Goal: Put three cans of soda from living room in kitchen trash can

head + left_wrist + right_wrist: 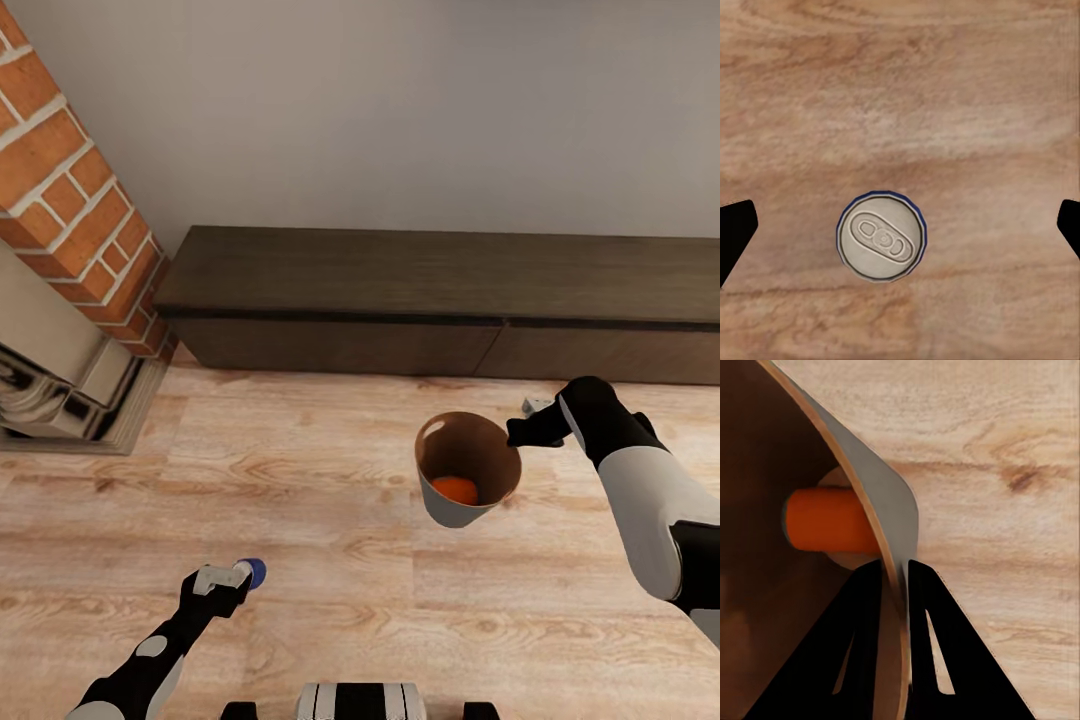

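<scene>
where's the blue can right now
The blue can stands upright on the wood floor between the open left gripper's fingers, low left in the head view.

Ahead of you a plain grey wall (400,100), a long dark low cabinet (440,290) along it, brick fireplace (70,210) at left, pale wood floor (300,500).

Bright, even light, sharp, faint shadows

Long dark low cabinet (440,300) vs grey wall (400,110); red-brick fireplace (70,210) at left; wood floor (300,520) in front.
</scene>
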{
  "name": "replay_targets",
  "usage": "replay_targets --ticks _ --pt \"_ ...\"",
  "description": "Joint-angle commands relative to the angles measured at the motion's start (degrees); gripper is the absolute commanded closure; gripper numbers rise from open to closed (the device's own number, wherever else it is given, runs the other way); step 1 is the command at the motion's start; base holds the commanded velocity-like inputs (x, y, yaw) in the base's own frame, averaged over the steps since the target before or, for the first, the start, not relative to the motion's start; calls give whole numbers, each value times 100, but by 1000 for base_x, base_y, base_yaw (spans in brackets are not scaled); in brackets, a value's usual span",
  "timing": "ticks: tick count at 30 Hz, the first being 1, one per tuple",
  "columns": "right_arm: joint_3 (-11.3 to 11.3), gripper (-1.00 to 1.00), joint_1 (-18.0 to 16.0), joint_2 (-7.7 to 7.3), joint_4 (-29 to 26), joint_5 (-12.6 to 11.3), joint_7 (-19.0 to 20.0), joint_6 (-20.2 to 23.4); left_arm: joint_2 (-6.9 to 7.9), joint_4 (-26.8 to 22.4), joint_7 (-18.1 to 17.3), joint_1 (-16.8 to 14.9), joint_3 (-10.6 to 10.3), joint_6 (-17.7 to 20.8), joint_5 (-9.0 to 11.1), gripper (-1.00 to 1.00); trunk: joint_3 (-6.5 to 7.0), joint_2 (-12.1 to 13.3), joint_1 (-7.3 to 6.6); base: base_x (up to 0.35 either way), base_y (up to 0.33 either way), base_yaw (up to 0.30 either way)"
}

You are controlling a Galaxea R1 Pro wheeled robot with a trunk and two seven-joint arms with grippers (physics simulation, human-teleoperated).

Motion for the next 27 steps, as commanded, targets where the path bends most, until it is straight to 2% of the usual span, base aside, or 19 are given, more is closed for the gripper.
replay_targets --ticks 1,4,9,17,27 --pt "-3 100 -8 -1 2 -44 16 17 0 0 0 0 0 0 1 -100 -27 -42 22 0 0 0" --pt "-3 100 -18 1 3 -44 16 17 0 1 0 0 0 0 -1 -100 -108 -162 88 0 0 0" --pt "-4 100 -13 37 3 -50 16 17 0 -16 -2 0 -1 0 -15 -100 -150 -162 88 0 0 0" --pt "30 100 -6 36 3 -53 16 17 0 -29 -2 0 -8 -4 -32 -100 -166 -162 88 14 97 0" --pt "37 100 -2 -9 3 -63 16 17 -3 -65 3 0 2 -8 -37 -100 -167 -162 88 4 17 0"
